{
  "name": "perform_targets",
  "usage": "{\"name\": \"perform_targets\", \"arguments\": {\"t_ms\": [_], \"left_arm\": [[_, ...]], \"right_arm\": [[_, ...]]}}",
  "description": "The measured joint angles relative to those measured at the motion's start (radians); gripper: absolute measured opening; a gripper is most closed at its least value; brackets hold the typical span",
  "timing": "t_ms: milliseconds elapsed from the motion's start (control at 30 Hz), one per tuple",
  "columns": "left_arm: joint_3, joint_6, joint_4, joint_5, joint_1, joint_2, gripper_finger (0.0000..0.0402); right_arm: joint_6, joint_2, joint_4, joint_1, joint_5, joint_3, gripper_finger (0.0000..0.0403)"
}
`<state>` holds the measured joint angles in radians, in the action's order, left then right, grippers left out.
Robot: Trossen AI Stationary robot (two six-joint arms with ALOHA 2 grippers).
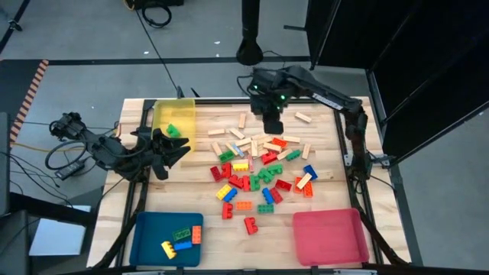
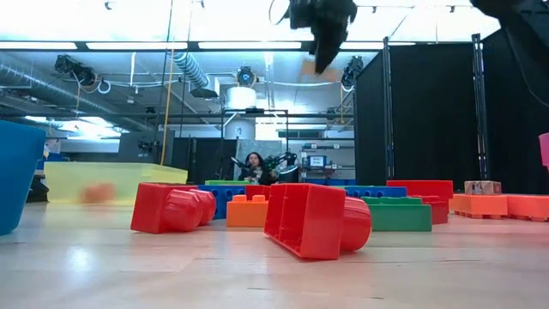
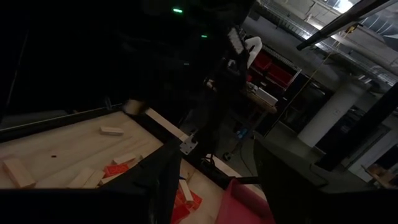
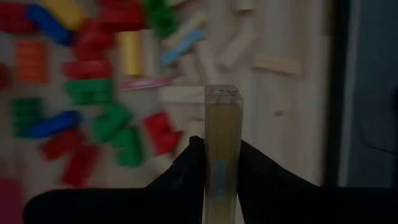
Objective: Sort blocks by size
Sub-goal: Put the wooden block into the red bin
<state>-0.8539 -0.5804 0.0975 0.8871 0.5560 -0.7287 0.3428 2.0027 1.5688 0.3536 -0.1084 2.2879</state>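
- High view: I see a pale wood-grain desk [image 1: 321,160]; the blocks [image 1: 260,168] lie heaped at centre, yellow tray [image 1: 174,114] at ten o'clock, blue tray [image 1: 153,229] at seven, pink tray [image 1: 327,233] at five.
- Low view: glossy studded bricks lie close up, with a ceiling-lit workshop behind.
- Left wrist view: left gripper [image 3: 214,180] spread wide, empty.
- Right wrist view: right gripper [image 4: 221,165] pinches a smooth wooden bar [image 4: 222,134] above the pile.
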Motion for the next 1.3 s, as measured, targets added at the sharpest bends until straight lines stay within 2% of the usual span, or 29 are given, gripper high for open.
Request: {"name": "perform_targets", "arguments": {"t_ms": [167,400,733,867,1033,1167,1300], "left_arm": [[0.000,0.000,0.000,0.000,0.000,0.000,0.0209],[0.000,-0.007,-0.003,0.000,0.000,0.000,0.0209],[0.000,-0.013,-0.003,0.000,0.000,0.000,0.0209],[0.000,-0.013,-0.003,0.000,0.000,0.000,0.0209],[0.000,-0.003,-0.002,0.000,0.000,0.000,0.0209],[0.000,-0.002,-0.002,0.000,0.000,0.000,0.0209],[0.000,-0.002,-0.001,0.000,0.000,0.000,0.0209]], "right_arm": [[-0.167,-0.068,0.000,-0.124,-0.024,-0.003,0.0071],[-0.498,-0.145,0.001,-0.342,-0.010,-0.003,0.0071],[-1.050,-0.174,-0.001,-0.733,0.127,-0.013,0.0071],[-1.318,-0.181,0.001,-0.882,0.163,-0.114,0.0071],[-1.668,-0.208,0.003,-1.044,0.134,-0.290,0.0071],[-1.867,-0.206,-0.018,-1.137,0.109,-0.408,0.0071],[-2.041,-0.207,-0.119,-1.198,0.066,-0.534,0.0071]]}}
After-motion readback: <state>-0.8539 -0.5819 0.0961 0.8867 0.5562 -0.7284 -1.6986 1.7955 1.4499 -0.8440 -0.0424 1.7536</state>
